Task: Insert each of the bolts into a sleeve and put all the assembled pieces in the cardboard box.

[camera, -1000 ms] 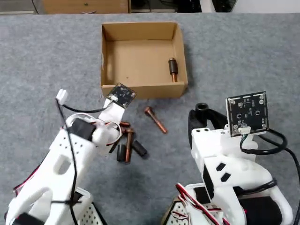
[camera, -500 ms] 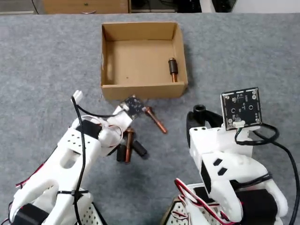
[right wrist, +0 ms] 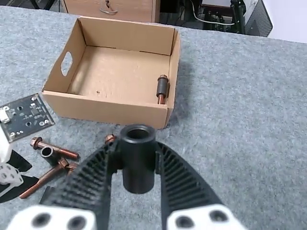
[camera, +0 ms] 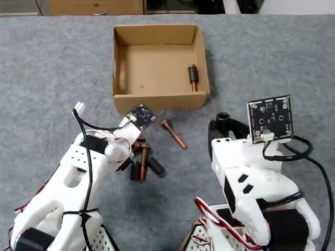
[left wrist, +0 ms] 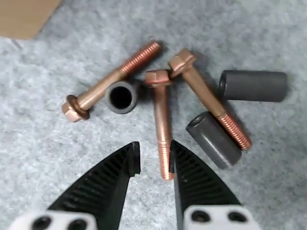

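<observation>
My left gripper (left wrist: 154,160) is open, low over a cluster of three copper bolts and three black sleeves on the grey mat. One bolt (left wrist: 161,125) lies just ahead of the fingertips, its threaded end beside one finger. A sleeve (left wrist: 121,97) rests against another bolt (left wrist: 112,81). My right gripper (right wrist: 137,160) is shut on a black sleeve (right wrist: 138,141), held upright above the mat near the cardboard box (camera: 157,102). One assembled piece (camera: 193,77) lies inside the box. A loose bolt (camera: 173,134) lies between the two arms.
Two more sleeves (left wrist: 213,139) (left wrist: 254,86) flank the third bolt (left wrist: 208,105). The box (right wrist: 115,103) stands open-topped at the far middle of the mat. Bare grey mat stretches to either side of the box. Cabinets stand beyond the far edge.
The left arm came down lower over the cluster and opened its gripper. The right arm shifted slightly with the sleeve still in its grip.
</observation>
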